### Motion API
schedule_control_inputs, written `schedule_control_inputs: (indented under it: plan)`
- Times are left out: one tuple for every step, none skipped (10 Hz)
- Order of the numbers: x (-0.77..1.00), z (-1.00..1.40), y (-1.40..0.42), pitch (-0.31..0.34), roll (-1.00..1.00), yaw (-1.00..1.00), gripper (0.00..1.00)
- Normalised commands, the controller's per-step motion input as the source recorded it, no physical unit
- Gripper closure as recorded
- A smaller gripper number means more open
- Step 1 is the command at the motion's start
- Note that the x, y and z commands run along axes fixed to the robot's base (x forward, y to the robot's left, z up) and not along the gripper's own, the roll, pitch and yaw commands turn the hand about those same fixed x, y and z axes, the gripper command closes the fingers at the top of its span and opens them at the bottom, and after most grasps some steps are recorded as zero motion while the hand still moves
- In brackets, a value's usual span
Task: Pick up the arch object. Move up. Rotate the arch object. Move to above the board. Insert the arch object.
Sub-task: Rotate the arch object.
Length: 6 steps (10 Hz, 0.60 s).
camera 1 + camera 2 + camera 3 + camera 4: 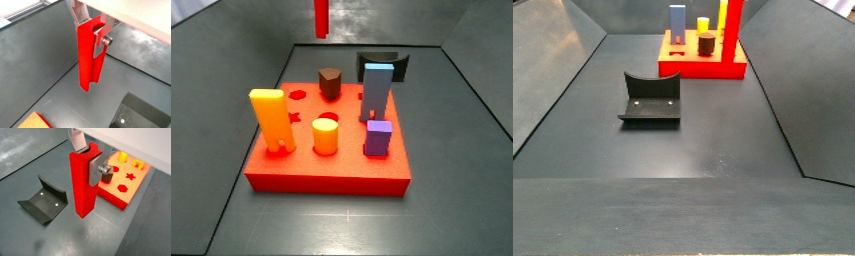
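My fingers (81,15) clamp arch object (89,57), hanging below gripper (90,30) over floor. Wrist view: board (120,190) beyond my fingers, fixture (44,203) beside. Side view: arch object (321,17) high behind board (331,170).

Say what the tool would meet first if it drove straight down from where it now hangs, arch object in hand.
Probably bare floor. In both wrist views the tool holds the arch object hanging beside the board, not over it, with the fixture on the opposite side. The arch's lower end would touch first; depth is uncertain.
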Motion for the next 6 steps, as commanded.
schedule_control_inputs:
  plan:
    - [0.00, 0.00, 0.00, -0.018, -0.01, 0.59, 1.00]
    - [0.00, 0.00, 0.00, -0.018, -0.01, 0.51, 1.00]
    - [0.00, 0.00, 0.00, -0.018, -0.01, 0.41, 1.00]
    - [0.00, 0.00, 0.00, -0.018, -0.01, 0.24, 1.00]
    - [0.00, -1.00, 0.00, -0.018, -0.21, 0.11, 1.00]
    - [0.01, -1.00, 0.00, -0.037, -0.21, 0.07, 1.00]
